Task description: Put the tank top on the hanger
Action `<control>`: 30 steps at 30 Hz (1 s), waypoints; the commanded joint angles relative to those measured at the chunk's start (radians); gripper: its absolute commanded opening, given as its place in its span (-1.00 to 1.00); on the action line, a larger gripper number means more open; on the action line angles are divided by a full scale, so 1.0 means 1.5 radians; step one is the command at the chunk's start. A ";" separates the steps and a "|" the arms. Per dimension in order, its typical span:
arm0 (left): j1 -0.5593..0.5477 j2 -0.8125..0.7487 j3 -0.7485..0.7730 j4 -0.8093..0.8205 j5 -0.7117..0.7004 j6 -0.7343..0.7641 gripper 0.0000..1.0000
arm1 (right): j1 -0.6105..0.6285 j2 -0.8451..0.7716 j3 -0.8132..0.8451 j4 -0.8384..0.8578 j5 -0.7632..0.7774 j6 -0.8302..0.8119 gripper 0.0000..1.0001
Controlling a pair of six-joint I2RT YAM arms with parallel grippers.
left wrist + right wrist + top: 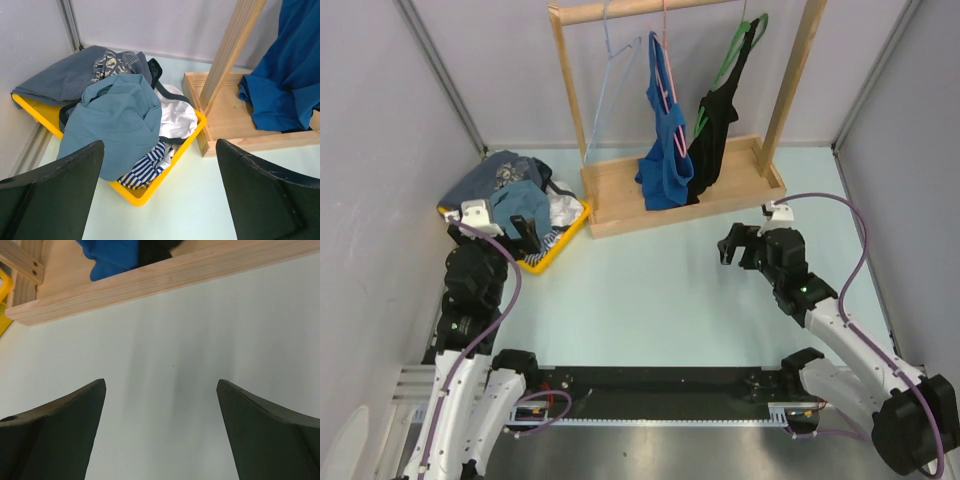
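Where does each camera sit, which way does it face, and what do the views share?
Top external: above and behind the arm bases, looking down at the wooden rack; both arms show, left gripper by the yellow tray, right gripper over bare table.
Left wrist: on the left arm, facing the tray with the tank top on its pile; own open fingers below.
Right wrist: on the right arm, facing down at table and rack base; own open fingers below.
Shared: the royal-blue top appears in all three.
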State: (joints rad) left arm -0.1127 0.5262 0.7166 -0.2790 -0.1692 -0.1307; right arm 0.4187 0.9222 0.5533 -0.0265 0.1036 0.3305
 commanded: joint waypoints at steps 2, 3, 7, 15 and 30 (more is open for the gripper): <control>0.004 0.003 -0.002 0.013 0.006 0.001 0.99 | -0.029 -0.059 0.014 -0.073 -0.019 -0.010 0.99; 0.004 0.009 -0.002 0.012 0.004 0.003 0.99 | -0.033 -0.066 0.017 -0.077 -0.022 -0.010 0.99; 0.004 0.035 -0.004 0.011 0.004 0.012 0.99 | -0.047 -0.085 0.030 -0.098 -0.028 -0.011 0.99; 0.017 0.190 0.029 -0.047 -0.073 0.014 0.99 | -0.059 -0.089 0.029 -0.098 -0.049 -0.009 0.99; 0.193 0.475 0.099 0.022 -0.017 -0.048 0.97 | -0.064 -0.096 0.015 -0.085 -0.121 0.001 0.99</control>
State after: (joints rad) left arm 0.1493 1.1782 0.8162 -0.3080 -0.1955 -0.1699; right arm 0.3279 0.7994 0.5575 -0.1680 -0.0326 0.3294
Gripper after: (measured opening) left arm 0.994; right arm 0.995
